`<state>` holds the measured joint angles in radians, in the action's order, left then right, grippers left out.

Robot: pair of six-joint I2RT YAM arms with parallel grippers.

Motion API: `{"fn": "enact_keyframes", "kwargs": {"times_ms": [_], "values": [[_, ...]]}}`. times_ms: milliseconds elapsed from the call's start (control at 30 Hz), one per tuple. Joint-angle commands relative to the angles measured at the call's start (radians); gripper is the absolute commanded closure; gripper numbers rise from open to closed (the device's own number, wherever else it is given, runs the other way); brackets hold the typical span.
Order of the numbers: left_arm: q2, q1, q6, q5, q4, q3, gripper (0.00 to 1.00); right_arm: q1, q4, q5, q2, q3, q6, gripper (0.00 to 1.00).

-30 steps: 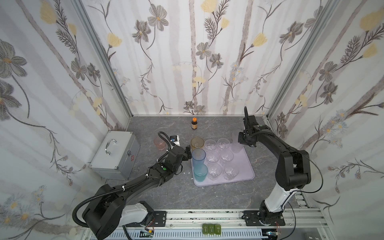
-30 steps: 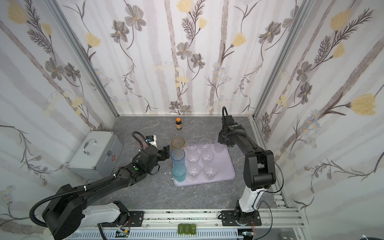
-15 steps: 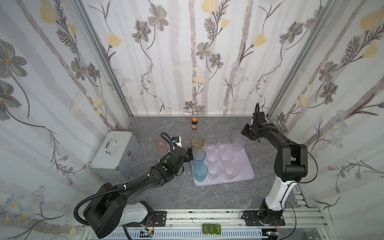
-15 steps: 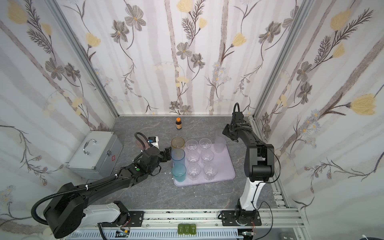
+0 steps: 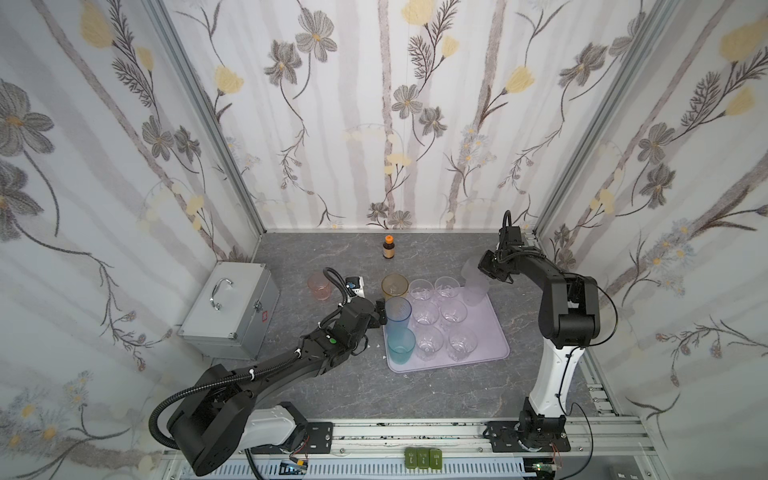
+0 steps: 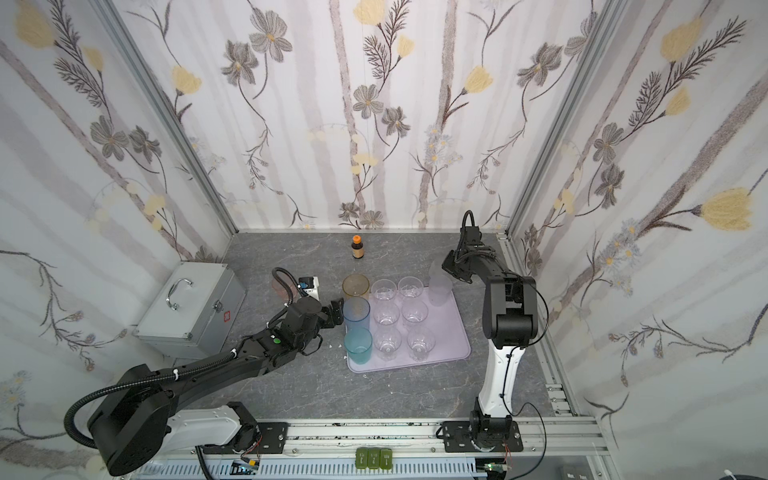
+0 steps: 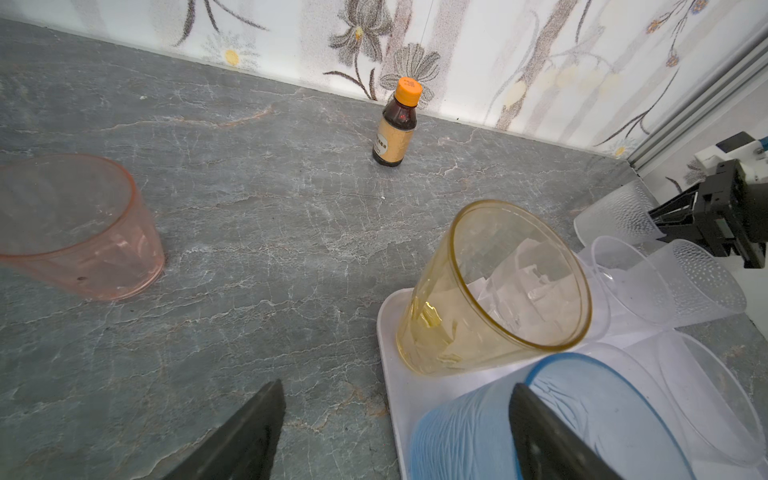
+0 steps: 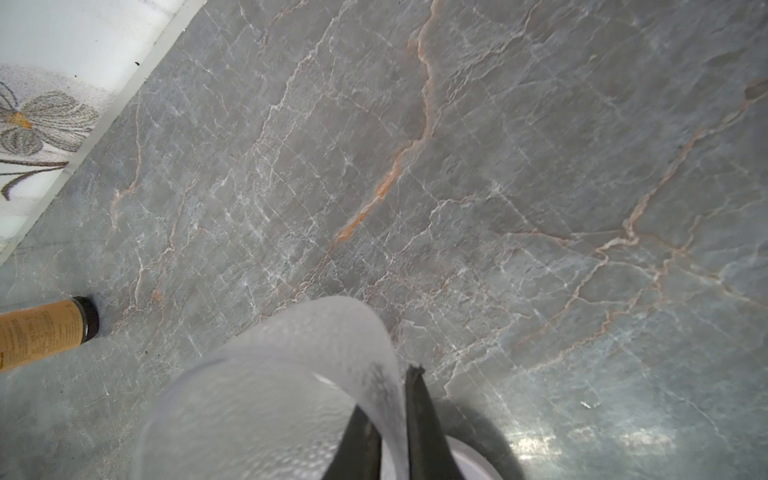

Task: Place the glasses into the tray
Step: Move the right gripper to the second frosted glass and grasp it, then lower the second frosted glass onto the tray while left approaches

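Observation:
The lilac tray holds a tall amber glass, a tall blue glass, a teal glass and several clear glasses. At the tray's far right corner is a frosted glass, with my right gripper shut on the rim of another just behind it. My left gripper is open just left of the blue glass, holding nothing. A pink glass stands on the table, left of the tray.
A small brown bottle with an orange cap stands near the back wall. A silver metal case sits at the left wall. Walls close in the table on three sides.
My right gripper drew back toward the right wall, then came back a little and is now shut on the rim of the frosted glass behind the tray. The left arm has barely moved.

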<state>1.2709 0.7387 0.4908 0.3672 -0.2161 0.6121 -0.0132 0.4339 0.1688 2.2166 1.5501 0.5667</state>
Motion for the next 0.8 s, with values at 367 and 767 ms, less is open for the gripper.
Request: {"fn": "enact_keyframes", "kwargs": {"times_ms": [367,767], "values": [[-0.106,0.024,-0.170,0.073,0.012,0.029,0.02,-0.003,0.065,-0.141,-0.364,-0.076,-0.101,0.98],[0.060,0.169,-0.216,0.041,0.004,0.173,0.00,0.079,0.259,-0.282,-0.881,-0.494,-0.145,0.98]]}}
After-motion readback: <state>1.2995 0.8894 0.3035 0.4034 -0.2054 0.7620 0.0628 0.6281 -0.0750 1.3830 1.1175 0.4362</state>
